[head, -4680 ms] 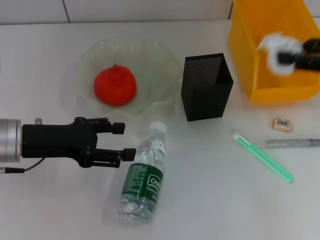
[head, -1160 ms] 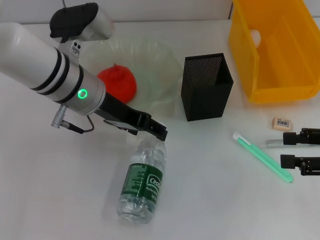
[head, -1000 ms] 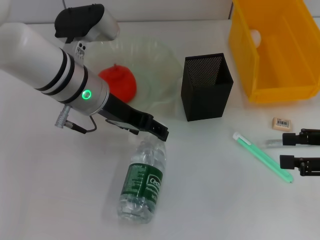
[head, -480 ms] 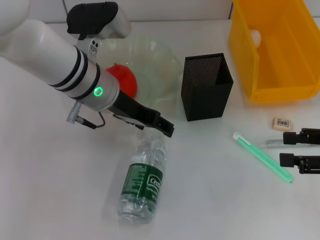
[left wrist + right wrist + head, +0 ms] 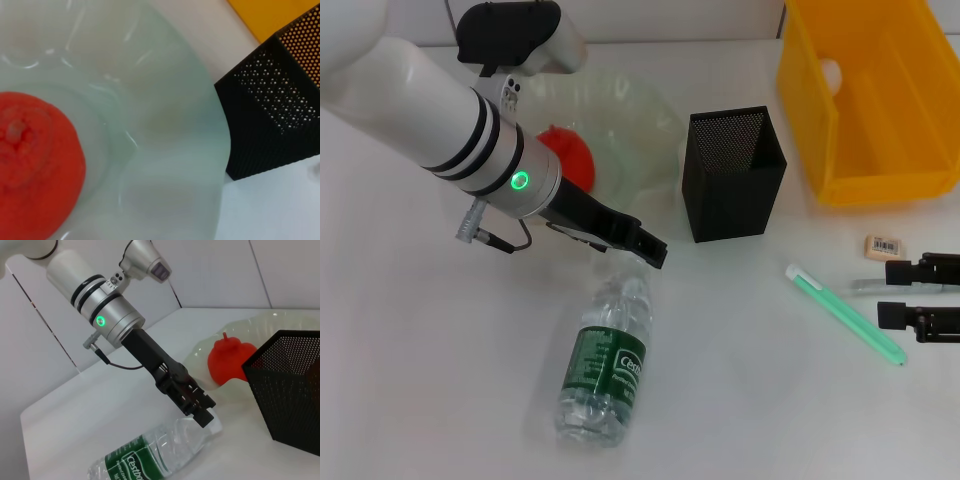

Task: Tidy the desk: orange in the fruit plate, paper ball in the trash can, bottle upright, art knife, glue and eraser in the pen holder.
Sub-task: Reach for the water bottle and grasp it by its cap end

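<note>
The bottle (image 5: 605, 365) lies on its side, its cap end hidden under my left gripper (image 5: 645, 250), which sits at the bottle's neck (image 5: 202, 412). The orange (image 5: 572, 160) rests in the fruit plate (image 5: 655, 115), partly behind my left arm. My right gripper (image 5: 895, 294) is open at the right edge, its fingers either side of the art knife (image 5: 865, 286). Beside it lie the glue (image 5: 845, 313) and the eraser (image 5: 883, 246). The pen holder (image 5: 735, 170) stands upright. The paper ball (image 5: 832, 72) lies in the trash can (image 5: 880, 150).
My left arm's white forearm (image 5: 430, 110) reaches across the table's left half and over the plate. The left wrist view shows the orange (image 5: 35, 165), plate (image 5: 165, 115) and pen holder (image 5: 270, 110) close below.
My left arm swung over the plate and set its gripper at the bottle's cap end, then drifted slightly right. My right gripper left the trash can without the paper ball and now brackets the art knife.
</note>
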`<state>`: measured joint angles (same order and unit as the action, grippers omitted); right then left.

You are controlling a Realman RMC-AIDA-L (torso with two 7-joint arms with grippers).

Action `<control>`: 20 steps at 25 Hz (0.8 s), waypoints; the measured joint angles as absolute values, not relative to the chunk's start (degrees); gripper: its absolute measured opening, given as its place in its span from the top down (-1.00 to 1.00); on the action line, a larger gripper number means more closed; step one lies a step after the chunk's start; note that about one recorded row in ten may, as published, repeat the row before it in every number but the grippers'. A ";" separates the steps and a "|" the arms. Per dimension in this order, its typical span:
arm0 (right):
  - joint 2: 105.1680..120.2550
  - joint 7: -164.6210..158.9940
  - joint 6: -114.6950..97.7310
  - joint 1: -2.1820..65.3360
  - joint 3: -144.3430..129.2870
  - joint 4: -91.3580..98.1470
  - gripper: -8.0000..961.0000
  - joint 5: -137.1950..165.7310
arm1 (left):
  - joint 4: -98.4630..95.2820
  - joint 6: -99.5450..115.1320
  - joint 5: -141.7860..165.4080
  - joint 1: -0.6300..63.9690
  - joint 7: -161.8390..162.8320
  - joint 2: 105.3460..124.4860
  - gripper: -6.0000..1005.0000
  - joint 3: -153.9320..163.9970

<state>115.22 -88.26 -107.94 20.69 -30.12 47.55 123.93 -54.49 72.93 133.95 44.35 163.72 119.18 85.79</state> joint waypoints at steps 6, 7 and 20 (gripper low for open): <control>115.22 -88.29 -107.84 20.86 -30.16 47.55 -0.52 123.93 | -54.33 72.37 134.98 44.48 163.87 119.18 -0.64 86.51; 115.22 -88.29 -107.83 20.88 -30.19 47.55 -0.52 123.93 | -53.92 72.05 135.00 44.48 163.88 119.18 -0.64 86.61; 115.32 -88.33 -107.43 20.92 -30.20 47.51 -0.52 124.05 | -52.99 70.72 134.98 44.74 164.16 119.18 -0.64 88.21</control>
<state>115.32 -88.33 -107.43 20.92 -30.20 47.51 124.05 -52.99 70.72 134.98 44.74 164.16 119.18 88.21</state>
